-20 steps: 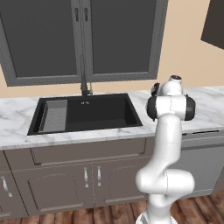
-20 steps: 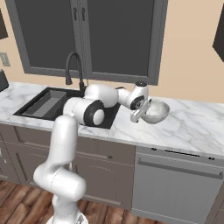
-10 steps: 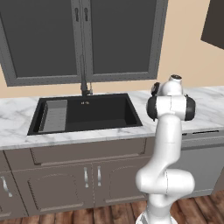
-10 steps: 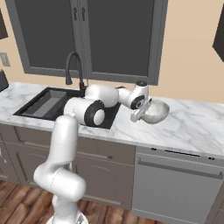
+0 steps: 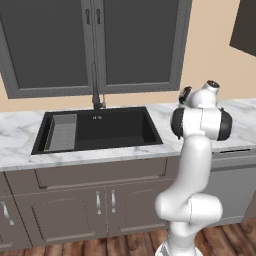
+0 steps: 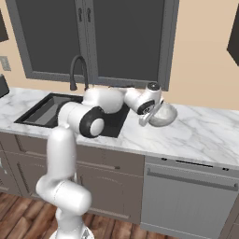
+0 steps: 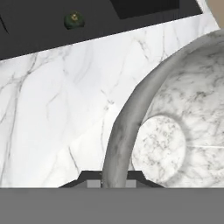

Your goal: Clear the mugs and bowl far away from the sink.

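The bowl point(image 6: 163, 115) is held tilted just above the counter point(image 6: 200, 133) to the right of the sink point(image 6: 44, 109), a round, shallow vessel with a pale, grey-veined stone look much like the marbled white counter beneath it. In the hand view its thick rounded rim point(image 7: 131, 113) curves up from the bottom edge, and inside it a flat circular base shows below smoothly sloping walls.

The claw point(image 6: 148, 116) is pressed together on the bowl's near-left rim: in the hand view the rim runs straight down between the two dark tips, one tip inside the wall and one outside. In the right base view the white arm reaches across the right end of the sink, and its rounded hand with dark joints leans down against the bowl's left side.

The sink is a deep black rectangular basin set into the counter, with a grey ribbed drain rack point(image 5: 61, 132) in its left part and a tall thin black tap point(image 5: 95, 82) rising at its far edge. In the hand view a small dark green round drain point(image 7: 74, 19) lies on the black basin floor beyond the counter's edge.

Below the counter run grey panelled cabinet doors point(image 5: 75, 210) with slim metal handles
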Robot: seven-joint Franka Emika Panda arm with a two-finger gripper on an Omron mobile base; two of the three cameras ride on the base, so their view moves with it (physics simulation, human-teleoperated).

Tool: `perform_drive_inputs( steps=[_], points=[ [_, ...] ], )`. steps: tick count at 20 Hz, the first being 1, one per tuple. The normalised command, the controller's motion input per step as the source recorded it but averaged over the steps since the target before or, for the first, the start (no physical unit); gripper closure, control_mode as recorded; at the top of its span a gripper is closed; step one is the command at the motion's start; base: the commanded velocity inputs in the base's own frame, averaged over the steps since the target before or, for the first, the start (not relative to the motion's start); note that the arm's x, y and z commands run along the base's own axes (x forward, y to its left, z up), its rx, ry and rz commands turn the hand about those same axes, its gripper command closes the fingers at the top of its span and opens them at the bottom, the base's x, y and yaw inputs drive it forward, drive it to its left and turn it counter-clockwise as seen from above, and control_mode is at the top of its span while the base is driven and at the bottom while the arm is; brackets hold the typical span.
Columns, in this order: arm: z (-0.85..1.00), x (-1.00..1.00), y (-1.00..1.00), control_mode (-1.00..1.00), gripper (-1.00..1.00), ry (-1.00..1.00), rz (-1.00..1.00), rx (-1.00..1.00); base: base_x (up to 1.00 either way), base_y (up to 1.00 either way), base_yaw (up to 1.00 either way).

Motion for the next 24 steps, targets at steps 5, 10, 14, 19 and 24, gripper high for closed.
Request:
perform_drive_inputs(
  steps=[5,10,14,19,24],
  points=[
    [0.95,-1.00,0.61,-1.00,1.00,-0.41,0.00,0.00,0.00,0.00,0.00],
    [0.98,-1.00,0.82,-1.00,1.00,-0.37,0.00,0.00,0.00,0.00,0.00],
    [1.00,-1.00,0.55,-1.00,1.00,-0.26,0.00,-0.01,0.00,0.00,0.00],
    [1.00,-0.98,0.50,-1.00,1.00,-0.16,-0.08,-0.12,0.00,0.00,0.00],
    [0.80,-0.96,0.09,-1.00,1.00,0.01,-0.16,-0.13,0.00,0.00,0.00]
  ],
)
